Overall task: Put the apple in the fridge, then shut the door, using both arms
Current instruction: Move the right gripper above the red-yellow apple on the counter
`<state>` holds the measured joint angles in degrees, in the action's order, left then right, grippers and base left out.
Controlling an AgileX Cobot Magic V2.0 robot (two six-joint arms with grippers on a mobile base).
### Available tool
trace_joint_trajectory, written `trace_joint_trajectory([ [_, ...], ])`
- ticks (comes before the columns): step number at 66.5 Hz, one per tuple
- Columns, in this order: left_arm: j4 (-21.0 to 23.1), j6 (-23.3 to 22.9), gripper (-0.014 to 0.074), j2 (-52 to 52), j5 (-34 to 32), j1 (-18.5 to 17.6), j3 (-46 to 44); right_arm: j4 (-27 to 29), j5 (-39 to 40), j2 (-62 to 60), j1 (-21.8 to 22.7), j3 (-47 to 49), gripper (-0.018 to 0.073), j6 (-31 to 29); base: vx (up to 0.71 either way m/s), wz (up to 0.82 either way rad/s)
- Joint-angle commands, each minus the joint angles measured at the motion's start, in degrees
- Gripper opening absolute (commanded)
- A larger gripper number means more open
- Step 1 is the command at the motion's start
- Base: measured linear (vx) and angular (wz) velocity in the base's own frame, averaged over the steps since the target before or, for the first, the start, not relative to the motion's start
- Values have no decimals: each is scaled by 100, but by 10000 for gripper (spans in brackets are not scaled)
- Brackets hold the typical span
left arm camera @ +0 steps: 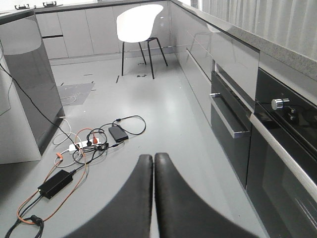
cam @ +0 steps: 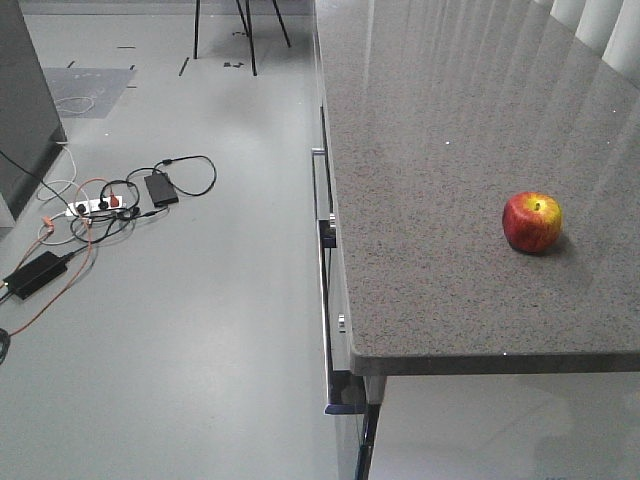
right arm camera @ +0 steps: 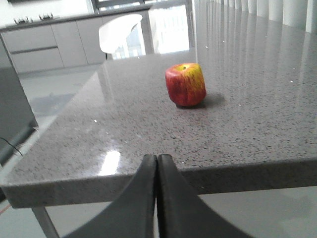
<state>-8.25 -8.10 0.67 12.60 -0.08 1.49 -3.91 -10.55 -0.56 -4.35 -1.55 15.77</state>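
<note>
Across the right of my front view runs a speckled grey desk [cam: 450, 150], with pale grey floor [cam: 200, 350] to its left. A white chair [left arm camera: 138, 20] stands at the far end of the aisle, and a tangle of cables [cam: 110, 205] lies on the floor. My left pincer [left arm camera: 153, 158] points down that aisle, fingers pressed together on nothing. My right pincer [right arm camera: 157, 159], likewise closed and empty, sits short of the desk's near edge. Facing it, the apple [cam: 532, 222] stands upright on the desk, alone, back from the edge.

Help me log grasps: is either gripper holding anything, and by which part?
Nothing is held. The left gripper and the right gripper are both shut and empty; the apple sits free on the countertop.
</note>
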Motion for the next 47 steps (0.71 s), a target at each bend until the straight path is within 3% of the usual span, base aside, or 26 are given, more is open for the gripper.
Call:
trace_joint_trajectory([
  [1,30,-28,-6,80,-412,-2,108,35,470,-53,10,271,-8,21,0,0],
  [24,30,-28,-6,80,-412,-2,108,-994,-199,1328,10,2092,-8,5,0,0],
  [42,30,-28,-6,80,-412,-2,108,-1912,-149,2915,10,3171,-8,-6,0,0],
  [47,30,-28,-6,80,-412,-2,108,-1939,-148,3345,10,3393,-8,37,0,0],
])
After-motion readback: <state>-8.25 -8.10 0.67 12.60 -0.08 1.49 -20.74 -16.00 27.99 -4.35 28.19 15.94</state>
